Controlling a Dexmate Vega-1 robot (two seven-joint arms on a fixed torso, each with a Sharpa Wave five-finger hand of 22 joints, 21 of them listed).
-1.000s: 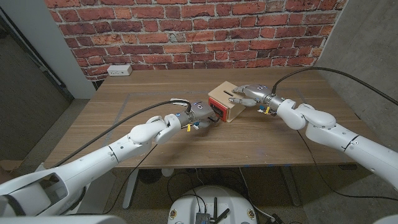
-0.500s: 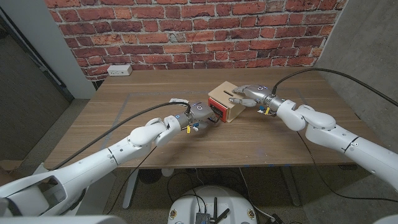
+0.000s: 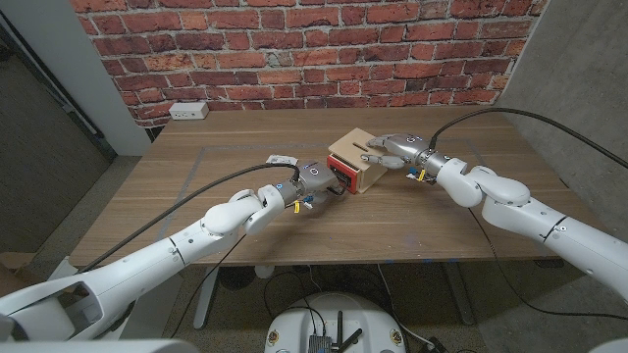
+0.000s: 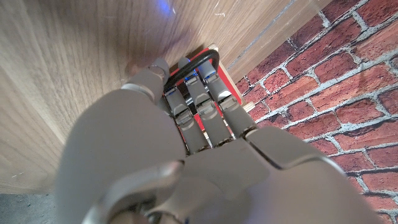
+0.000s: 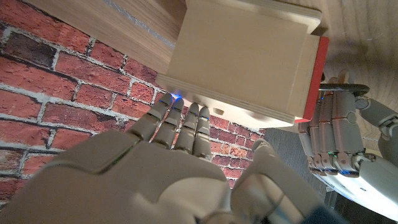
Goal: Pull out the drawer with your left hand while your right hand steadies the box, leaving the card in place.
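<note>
A pale wooden box [image 3: 360, 154] stands at the table's middle with its red drawer front [image 3: 342, 175] facing my left arm. My left hand [image 3: 314, 179] is at that front, its fingers [image 4: 198, 93] hooked around the black handle [image 4: 203, 58]. The red front [image 5: 314, 76] looks close to flush with the box [image 5: 249, 56] in the right wrist view, where the left hand [image 5: 333, 140] also shows. My right hand [image 3: 394, 149] rests on the box's top from the far side, fingers [image 5: 180, 124] stretched out and touching the wood. A dark slot [image 3: 372, 145] marks the top; I cannot make out a card.
A white power outlet [image 3: 188, 110] sits at the table's back left, against the brick wall. A black cable runs along my left arm; a white tag lies on the table. Thin blue lines mark the wooden table [image 3: 196, 196].
My left forearm has shifted slightly; its hand stays on the handle. The red front has come out slightly; the box and the right hand look unmoved.
</note>
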